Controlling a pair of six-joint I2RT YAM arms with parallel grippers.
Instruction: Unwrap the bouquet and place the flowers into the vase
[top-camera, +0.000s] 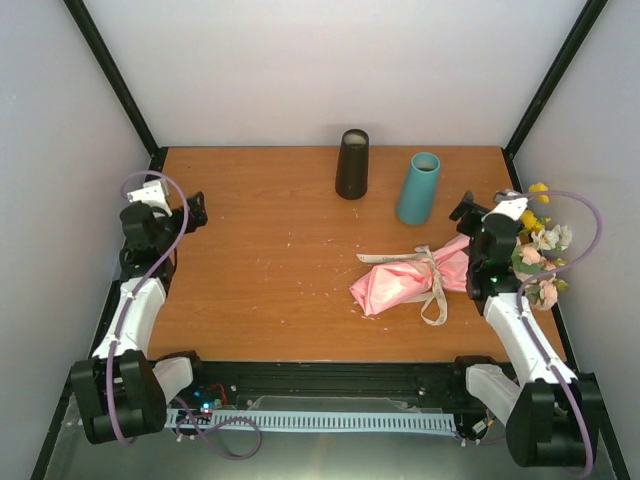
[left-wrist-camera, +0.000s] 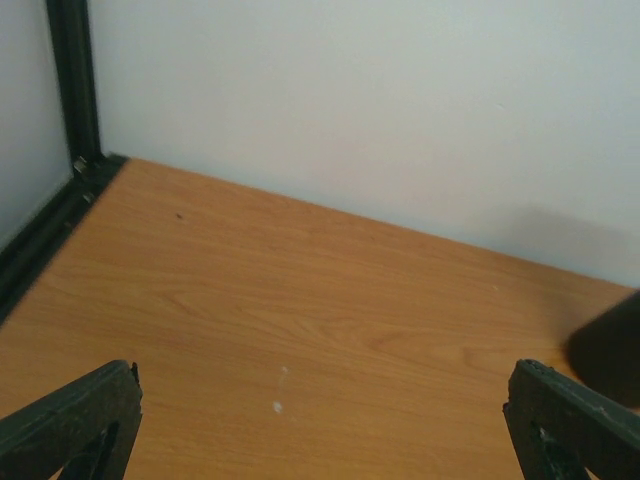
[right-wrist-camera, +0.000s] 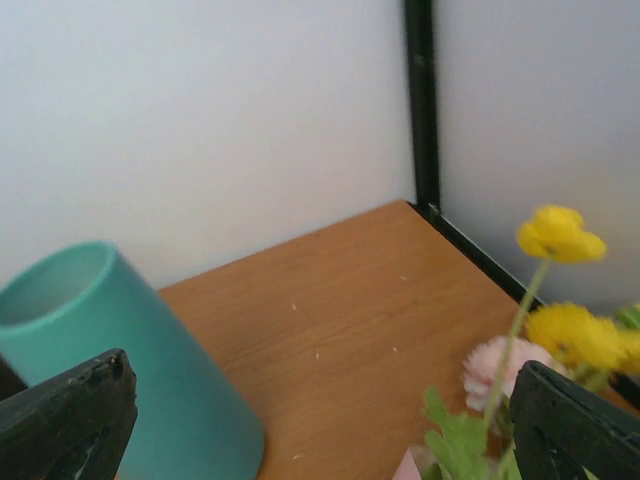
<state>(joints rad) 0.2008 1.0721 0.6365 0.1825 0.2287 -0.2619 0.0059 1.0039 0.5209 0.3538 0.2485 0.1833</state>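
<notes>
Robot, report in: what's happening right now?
Left gripper open, empty. Right gripper open, empty. Bouquet wrapped, ribbon tied, lying flat. Teal vase, dark vase upright.

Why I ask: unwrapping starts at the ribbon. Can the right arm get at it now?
Probably yes: the beige ribbon sits around the bouquet close beside the right arm, uncovered, and its fingers are open.

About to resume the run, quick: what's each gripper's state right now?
Left gripper: open, holding nothing.
Right gripper: open, holding nothing.

No legible text or labels anywhere.
</notes>
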